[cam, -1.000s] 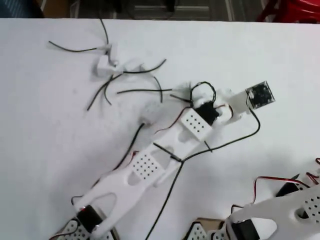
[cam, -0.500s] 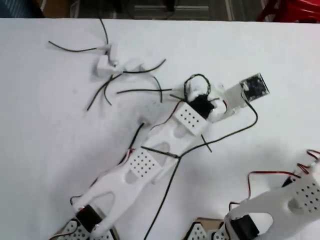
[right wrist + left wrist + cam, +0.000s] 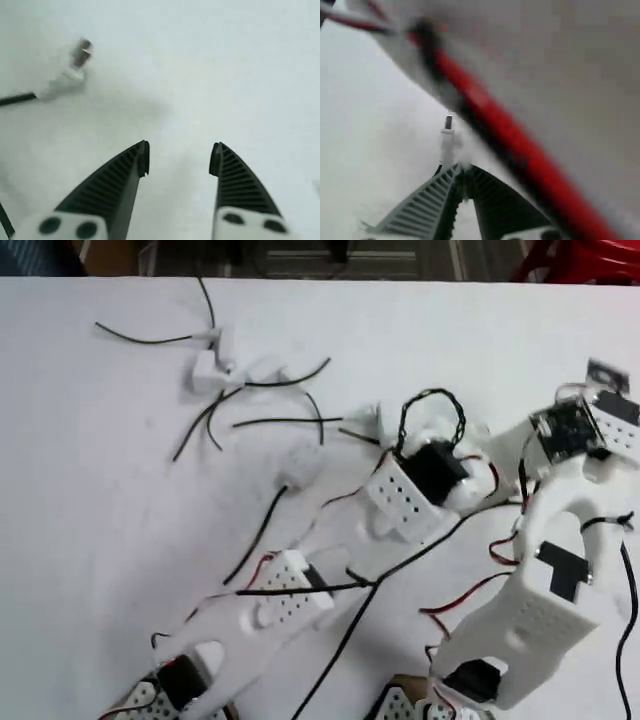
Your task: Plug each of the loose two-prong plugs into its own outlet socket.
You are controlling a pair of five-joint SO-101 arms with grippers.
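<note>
High view shows us the white table [image 3: 90, 500], the left arm [image 3: 285, 605] stretched to its middle and the right arm [image 3: 540, 615] just beside it. We find the left gripper [image 3: 464, 172] pressed together on nothing, short of a small white plug [image 3: 448, 142] (metal prong pointing outward), while the right gripper [image 3: 180, 152] hangs spread above the table, apart from a second plug [image 3: 72, 72] lying there. White outlet sockets [image 3: 210, 368] sit among black cords [image 3: 275, 423] at the table's far left, a round loose plug [image 3: 299, 464] nearby

Loose cords [image 3: 280, 421] obstructed tool approach just beside the socket block [image 3: 210, 368]; open bench [image 3: 80, 490] lay on its opposite side.
</note>
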